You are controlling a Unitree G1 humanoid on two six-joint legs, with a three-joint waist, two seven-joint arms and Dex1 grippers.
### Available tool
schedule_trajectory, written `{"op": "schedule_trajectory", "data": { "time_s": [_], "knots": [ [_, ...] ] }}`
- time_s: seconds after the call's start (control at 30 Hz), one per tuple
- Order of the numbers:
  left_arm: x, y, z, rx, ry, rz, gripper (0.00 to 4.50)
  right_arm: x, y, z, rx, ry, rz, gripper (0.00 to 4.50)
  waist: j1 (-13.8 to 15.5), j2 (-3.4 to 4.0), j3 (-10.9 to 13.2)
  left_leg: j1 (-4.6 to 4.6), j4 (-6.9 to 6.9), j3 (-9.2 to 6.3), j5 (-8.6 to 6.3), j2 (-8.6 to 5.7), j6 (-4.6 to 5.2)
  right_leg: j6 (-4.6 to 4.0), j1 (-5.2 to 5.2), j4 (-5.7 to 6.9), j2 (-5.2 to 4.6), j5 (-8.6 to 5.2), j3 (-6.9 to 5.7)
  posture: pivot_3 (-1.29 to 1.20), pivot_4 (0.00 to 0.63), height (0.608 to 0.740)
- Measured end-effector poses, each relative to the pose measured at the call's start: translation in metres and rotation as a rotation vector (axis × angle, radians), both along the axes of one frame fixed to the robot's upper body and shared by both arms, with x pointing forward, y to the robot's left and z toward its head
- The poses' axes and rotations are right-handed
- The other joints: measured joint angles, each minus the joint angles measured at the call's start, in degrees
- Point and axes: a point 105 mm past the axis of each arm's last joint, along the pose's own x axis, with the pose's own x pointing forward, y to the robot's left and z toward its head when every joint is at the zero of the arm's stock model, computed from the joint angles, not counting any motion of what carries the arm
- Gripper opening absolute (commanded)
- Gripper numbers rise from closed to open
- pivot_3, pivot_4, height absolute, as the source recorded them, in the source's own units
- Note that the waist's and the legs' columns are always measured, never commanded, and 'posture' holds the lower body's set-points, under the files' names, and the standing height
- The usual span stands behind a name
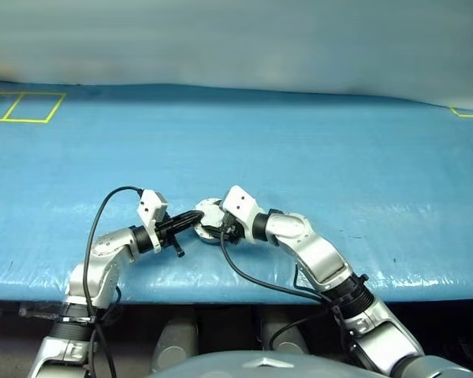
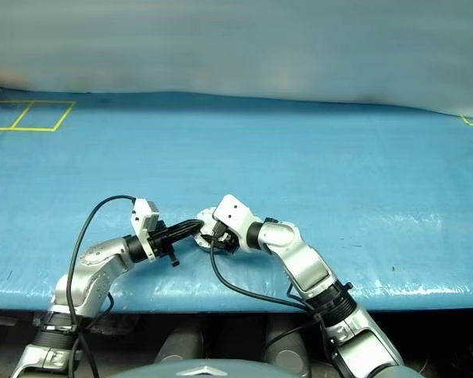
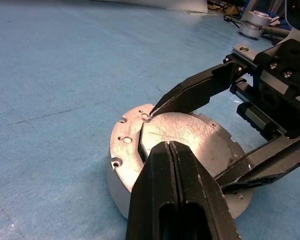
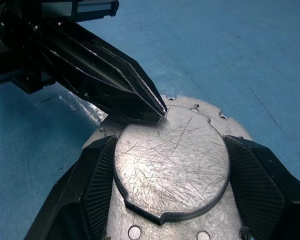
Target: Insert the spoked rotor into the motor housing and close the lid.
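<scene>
The motor housing (image 3: 121,167) sits on the blue table near its front edge, a grey round case. The lid (image 4: 172,165), plain scratched light-grey metal, lies flat on top of it. The spoked rotor is hidden. My right gripper (image 4: 170,145) straddles the lid, one finger (image 4: 97,175) against each side of the disc. My left gripper (image 3: 171,149) is shut with nothing in it, and its tip rests at the lid's rim, opposite the right wrist. From the head, both grippers meet over the housing (image 1: 208,211).
The blue table cover (image 1: 299,157) stretches far ahead and to both sides. Yellow tape squares (image 1: 24,106) mark the far left corner. The table's front edge (image 1: 236,298) runs just below the arms. A black cable (image 1: 252,279) loops from the right wrist.
</scene>
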Motion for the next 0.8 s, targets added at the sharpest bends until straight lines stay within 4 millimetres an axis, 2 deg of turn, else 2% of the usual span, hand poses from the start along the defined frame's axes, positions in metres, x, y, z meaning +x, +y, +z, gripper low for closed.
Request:
{"op": "schedule_trajectory", "data": {
  "time_s": [0.27, 0.6, 0.73, 0.8],
  "knots": [
    [-0.008, 0.010, -0.008, 0.019, 0.024, 0.025, 0.00, 0.000, 0.000, -0.001, -0.003, 0.001, -0.006, 3.10, 0.1, 0.08, -0.2, 0.01, 0.00, 0.00, -0.01, 0.00, -0.02, 0.00, 0.00, -0.05, -0.02, 0.00, -0.01, 0.00, 0.150, 0.740],
    [-0.007, 0.005, -0.009, 0.033, 0.016, 0.012, 0.00, 0.002, -0.002, 0.000, -0.004, 0.002, -0.014, 3.10, 0.3, 0.09, -0.2, 0.00, 0.02, 0.00, -0.01, 0.01, -0.02, 0.00, 0.00, -0.07, -0.03, 0.00, 0.00, 0.00, 0.150, 0.740],
    [-0.007, 0.003, -0.008, 0.032, 0.005, 0.009, 0.00, 0.000, -0.007, 0.002, 0.008, 0.002, -0.027, 4.44, 0.5, 0.10, -0.2, -0.08, 0.09, 0.00, -0.01, -0.02, -0.02, 0.00, 0.00, -0.08, -0.05, 0.00, 0.00, 0.00, 0.150, 0.740],
    [-0.006, 0.002, -0.007, 0.030, -0.003, 0.004, 0.00, -0.004, -0.013, 0.003, 0.030, 0.023, -0.047, 4.48, 0.7, 0.08, -0.2, -0.18, 0.09, -0.01, -0.03, -0.04, 0.01, 0.00, -0.07, -0.12, -0.06, 0.00, 0.00, 0.00, 0.150, 0.740]
  ]
}}
